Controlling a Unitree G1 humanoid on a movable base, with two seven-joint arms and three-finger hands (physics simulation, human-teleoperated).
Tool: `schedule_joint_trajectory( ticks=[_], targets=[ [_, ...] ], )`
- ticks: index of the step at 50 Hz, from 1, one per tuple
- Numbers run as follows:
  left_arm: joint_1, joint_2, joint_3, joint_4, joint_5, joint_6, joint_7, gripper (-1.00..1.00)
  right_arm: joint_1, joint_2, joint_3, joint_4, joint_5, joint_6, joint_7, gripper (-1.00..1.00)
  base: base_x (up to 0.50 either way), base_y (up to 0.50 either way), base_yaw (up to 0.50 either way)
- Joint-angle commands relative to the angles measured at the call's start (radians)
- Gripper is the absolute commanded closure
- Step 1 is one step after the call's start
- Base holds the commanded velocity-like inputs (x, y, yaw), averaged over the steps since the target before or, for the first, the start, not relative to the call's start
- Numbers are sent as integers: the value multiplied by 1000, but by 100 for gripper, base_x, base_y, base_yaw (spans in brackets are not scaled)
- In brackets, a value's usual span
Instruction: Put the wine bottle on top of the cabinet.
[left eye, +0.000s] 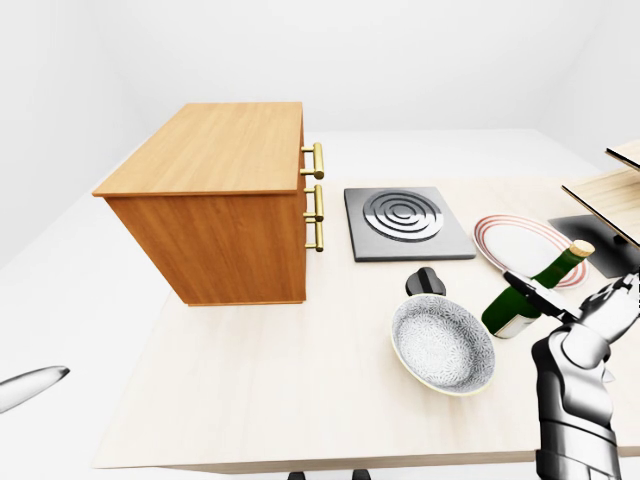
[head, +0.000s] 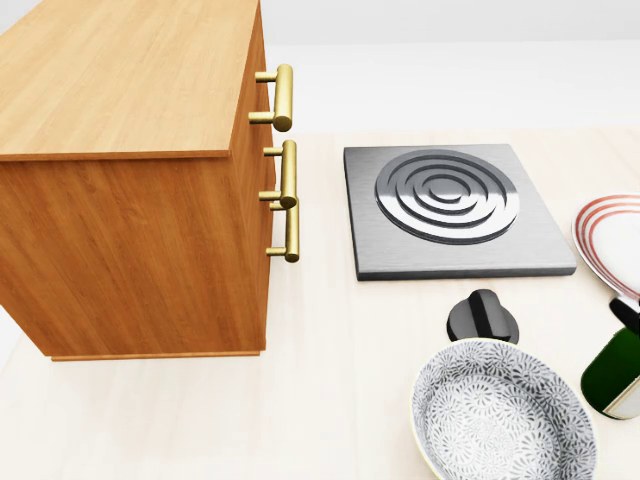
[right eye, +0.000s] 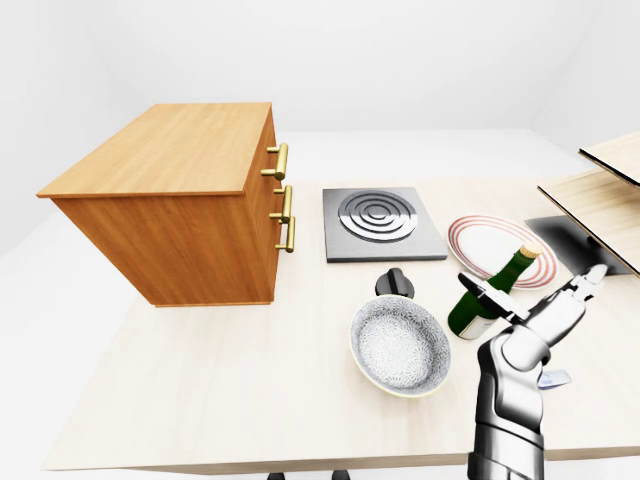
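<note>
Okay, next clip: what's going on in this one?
The robot's right hand is reaching toward the green wine bottle, which stands upright on the table beside the patterned bowl. Its fingers are spread open next to the bottle, not closed around it. The wooden cabinet, at the left of the view, has nothing on top. The left hand barely shows.
</note>
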Motion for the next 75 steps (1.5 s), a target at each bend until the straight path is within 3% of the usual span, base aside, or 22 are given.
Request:
schedule_joint_trajectory(
  ticks=[1,75],
  targets=[
    [1,6,17,-7,-17,0,2,-100,-19,-17,11,67,1,0,-4,-100,0,0,0],
    [-1,13,30,-8,-19,0,-2,-100,-147,-108,85,396,33,0,-11,-100,0,0,0]
  ],
)
